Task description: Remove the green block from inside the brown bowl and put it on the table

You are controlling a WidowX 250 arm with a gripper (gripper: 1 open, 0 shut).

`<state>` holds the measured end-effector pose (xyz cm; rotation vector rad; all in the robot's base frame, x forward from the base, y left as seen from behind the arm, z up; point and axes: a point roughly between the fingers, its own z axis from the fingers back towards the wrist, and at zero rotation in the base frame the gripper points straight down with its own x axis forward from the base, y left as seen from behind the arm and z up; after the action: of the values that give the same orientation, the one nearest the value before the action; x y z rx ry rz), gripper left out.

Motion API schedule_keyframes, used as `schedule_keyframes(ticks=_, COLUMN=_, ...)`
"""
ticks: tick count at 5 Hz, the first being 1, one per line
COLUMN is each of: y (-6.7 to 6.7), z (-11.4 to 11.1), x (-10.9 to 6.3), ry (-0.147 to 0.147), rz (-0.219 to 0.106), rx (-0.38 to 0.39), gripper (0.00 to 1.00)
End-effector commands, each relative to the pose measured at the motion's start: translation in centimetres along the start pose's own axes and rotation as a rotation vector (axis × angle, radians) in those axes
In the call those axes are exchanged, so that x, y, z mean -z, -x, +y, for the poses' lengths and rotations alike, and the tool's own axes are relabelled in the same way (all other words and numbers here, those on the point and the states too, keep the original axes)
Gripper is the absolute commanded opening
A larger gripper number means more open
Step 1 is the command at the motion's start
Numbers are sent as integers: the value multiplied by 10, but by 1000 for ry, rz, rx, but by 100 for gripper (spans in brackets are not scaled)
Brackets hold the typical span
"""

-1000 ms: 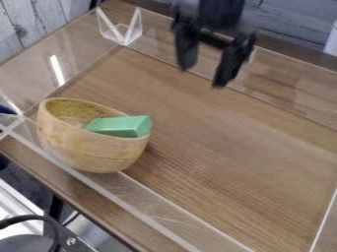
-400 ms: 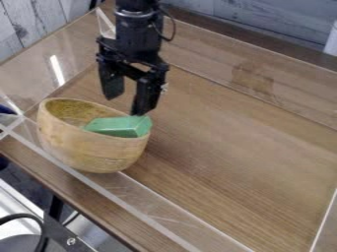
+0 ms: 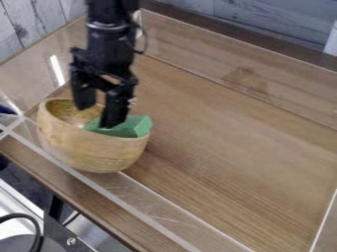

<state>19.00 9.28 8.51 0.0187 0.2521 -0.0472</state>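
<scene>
The green block lies tilted against the right inner side of the brown bowl, its right end at the rim. My black gripper hangs fingers-down over the bowl, just left of and above the block. Its jaws stand open with nothing between them. One fingertip hides the block's upper left part, and I cannot tell whether it touches it. The bowl rests on the wood-grain table near the front left corner.
Low clear acrylic walls edge the table at front and left. A clear bracket-like piece sits at the back near the arm. The wide wooden surface stretches to the right of the bowl.
The gripper has travelled from the back right of the table leftward and toward the front, dropping to just over the bowl. It stayed open. Bowl and block have not moved.
</scene>
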Motion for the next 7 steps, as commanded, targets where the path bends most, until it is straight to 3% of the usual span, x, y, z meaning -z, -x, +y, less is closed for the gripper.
schedule_keyframes(ticks=1, y=11, z=14, x=6, ry=-24, rz=-6, rx=6, gripper=100)
schedule_keyframes(ticks=3, y=-1, z=9, x=45, ry=3, rz=47, rx=76, gripper=100)
schedule_keyframes(ticks=5, y=0, z=0, x=70, ry=-45, rz=162, rx=96, gripper=100)
schedule_keyframes(ticks=7, y=3, z=3, x=85, ry=-52, rz=174, rx=101, gripper=100)
